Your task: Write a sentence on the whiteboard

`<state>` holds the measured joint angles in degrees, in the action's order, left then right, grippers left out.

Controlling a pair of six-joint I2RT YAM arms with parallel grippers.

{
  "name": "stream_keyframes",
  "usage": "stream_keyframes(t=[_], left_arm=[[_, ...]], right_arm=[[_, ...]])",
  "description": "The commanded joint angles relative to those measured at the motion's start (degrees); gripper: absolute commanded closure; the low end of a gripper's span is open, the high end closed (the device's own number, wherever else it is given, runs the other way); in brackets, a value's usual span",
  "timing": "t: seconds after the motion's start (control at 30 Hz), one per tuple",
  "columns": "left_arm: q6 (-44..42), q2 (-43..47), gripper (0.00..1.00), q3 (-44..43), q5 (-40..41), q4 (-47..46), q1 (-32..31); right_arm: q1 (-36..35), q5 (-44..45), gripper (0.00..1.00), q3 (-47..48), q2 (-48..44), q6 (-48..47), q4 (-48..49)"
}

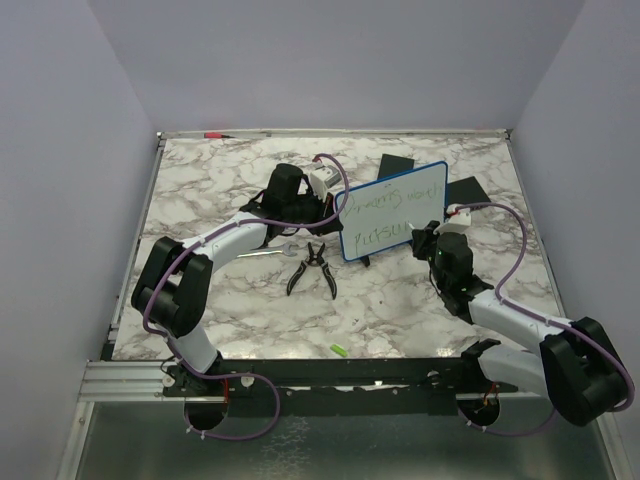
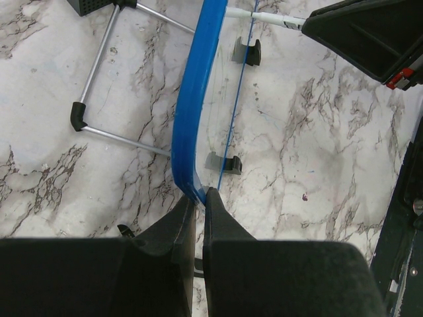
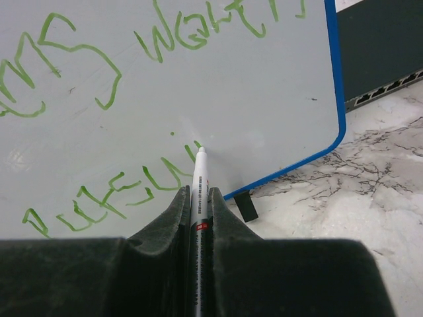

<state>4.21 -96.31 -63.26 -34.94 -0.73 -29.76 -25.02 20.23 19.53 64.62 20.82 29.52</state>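
Note:
The whiteboard, blue-framed, stands tilted on small black feet at mid-table. Green handwriting, the sentence, runs over it in two lines; the lower line ends near the pen tip. My left gripper is shut on the board's blue frame at its left edge, fingertips pinching the corner. In front of the board, my right gripper is shut on a white marker. Its tip rests against the white surface near the lower right.
Black-handled pliers lie in front of the board. Black boxes sit behind it. A thin metal stand lies behind the board. A small green cap lies near the front edge, and a red marker lies at the back rail.

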Motion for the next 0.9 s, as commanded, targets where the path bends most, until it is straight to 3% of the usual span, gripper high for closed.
stream_keyframes(t=[0.0,0.87], left_arm=[[-1.84,-1.30,1.00,-0.19,2.51,2.75,-0.52],[-1.83,-1.26,1.00,-0.28,2.39,2.75,-0.52]], right_arm=[[0.37,-0.85,0.99,-1.06,1.21,1.40,-0.34],[0.32,0.53,0.99,0.16,2.69,2.43,-3.12]])
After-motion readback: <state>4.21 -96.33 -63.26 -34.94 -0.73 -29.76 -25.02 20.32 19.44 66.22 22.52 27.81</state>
